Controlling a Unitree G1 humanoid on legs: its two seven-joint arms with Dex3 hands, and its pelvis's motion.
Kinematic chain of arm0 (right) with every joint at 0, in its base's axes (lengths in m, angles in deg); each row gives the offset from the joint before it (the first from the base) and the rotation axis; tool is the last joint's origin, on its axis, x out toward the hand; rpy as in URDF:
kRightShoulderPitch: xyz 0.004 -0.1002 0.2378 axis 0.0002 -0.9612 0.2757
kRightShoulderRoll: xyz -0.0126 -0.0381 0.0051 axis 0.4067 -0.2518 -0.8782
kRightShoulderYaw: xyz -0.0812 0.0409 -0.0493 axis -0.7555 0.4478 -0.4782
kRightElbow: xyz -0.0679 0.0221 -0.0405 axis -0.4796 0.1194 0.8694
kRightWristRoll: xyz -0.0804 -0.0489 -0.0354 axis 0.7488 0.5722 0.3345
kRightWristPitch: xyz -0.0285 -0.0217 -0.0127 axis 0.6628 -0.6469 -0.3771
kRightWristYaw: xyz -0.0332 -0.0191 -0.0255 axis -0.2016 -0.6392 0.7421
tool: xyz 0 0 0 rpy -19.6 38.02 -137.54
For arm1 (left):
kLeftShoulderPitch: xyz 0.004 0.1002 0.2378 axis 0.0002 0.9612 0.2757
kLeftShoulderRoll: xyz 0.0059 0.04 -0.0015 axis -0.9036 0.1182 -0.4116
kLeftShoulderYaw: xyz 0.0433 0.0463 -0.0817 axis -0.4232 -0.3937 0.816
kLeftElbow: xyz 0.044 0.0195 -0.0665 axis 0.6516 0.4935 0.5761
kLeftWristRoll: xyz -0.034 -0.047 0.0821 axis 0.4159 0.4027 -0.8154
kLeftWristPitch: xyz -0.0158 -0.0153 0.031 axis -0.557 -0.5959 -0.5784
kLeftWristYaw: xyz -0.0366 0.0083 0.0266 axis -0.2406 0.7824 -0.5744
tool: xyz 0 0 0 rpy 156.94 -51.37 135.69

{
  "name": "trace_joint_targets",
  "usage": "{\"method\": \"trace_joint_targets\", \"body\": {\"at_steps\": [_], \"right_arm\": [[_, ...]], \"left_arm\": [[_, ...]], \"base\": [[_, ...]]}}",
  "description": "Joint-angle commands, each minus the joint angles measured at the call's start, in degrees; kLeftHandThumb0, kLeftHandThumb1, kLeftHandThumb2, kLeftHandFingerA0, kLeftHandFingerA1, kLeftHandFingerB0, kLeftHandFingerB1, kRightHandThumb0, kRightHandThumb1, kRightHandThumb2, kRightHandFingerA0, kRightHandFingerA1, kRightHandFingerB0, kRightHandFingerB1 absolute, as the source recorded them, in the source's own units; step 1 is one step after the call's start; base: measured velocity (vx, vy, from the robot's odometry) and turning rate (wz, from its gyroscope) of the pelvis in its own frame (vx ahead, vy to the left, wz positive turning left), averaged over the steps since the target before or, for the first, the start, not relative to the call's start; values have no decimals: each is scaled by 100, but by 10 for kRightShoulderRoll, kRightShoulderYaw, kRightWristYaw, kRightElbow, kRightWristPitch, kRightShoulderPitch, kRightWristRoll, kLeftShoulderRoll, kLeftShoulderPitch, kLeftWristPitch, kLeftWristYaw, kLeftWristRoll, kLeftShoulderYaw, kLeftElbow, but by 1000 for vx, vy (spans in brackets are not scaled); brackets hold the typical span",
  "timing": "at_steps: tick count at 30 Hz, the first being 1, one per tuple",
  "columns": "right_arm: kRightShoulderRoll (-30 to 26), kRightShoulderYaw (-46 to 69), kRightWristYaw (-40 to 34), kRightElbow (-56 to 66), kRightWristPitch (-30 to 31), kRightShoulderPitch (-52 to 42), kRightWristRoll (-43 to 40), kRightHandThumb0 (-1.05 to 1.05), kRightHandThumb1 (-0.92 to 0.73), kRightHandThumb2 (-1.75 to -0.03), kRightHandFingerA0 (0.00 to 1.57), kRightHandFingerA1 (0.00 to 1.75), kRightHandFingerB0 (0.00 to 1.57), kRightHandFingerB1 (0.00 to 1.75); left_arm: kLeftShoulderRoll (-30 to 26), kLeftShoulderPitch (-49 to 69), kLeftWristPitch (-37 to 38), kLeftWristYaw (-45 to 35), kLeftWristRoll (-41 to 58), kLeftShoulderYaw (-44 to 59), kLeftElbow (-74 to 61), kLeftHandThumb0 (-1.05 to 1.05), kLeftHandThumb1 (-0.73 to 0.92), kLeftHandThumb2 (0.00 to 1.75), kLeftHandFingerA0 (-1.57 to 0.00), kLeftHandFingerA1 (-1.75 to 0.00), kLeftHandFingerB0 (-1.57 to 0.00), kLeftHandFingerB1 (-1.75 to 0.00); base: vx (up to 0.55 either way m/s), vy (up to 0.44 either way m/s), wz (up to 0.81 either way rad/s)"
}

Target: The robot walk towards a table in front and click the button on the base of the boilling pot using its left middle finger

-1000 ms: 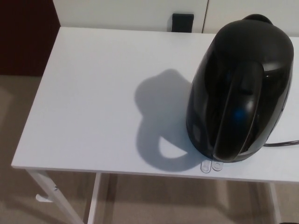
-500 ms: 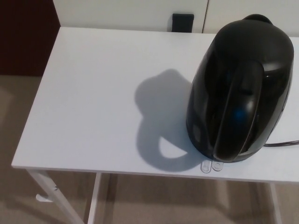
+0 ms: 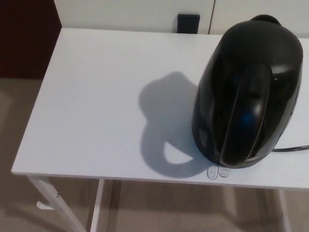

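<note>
A glossy black boiling pot (image 3: 248, 92) stands on the right part of a white table (image 3: 96, 96), its handle facing me. Two small clear tabs, the buttons (image 3: 218, 172) of its base, stick out at the table's front edge just below the pot. A blue glint shows on the handle. The base itself is hidden under the pot. Neither of my hands shows in the head view.
A black cord (image 3: 292, 149) leaves the pot to the right. A small black box (image 3: 188, 22) sits against the white wall behind the table. The pot's shadow falls left of it. Beige floor lies below the table's front edge, and a dark panel stands at far left.
</note>
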Motion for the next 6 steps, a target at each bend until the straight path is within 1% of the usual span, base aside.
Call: {"method": "trace_joint_targets", "body": {"at_steps": [1, 6], "right_arm": [[2, -2, -9, -8, 6, 20, -1, -37, -63, -58, 53, 46, 45, 40], [1, -2, -10, -12, 12, 40, -3, -38, -63, -58, 54, 46, 45, 40]], "left_arm": [[-13, -16, -7, -87, 76, 31, 11, -58, 45, 75, -19, -43, -10, -38], [-17, -23, -24, -105, 87, 38, -7, -55, 46, 73, -19, -41, -11, -37]], "base": [[0, 0, 0], [0, 0, 0]]}}
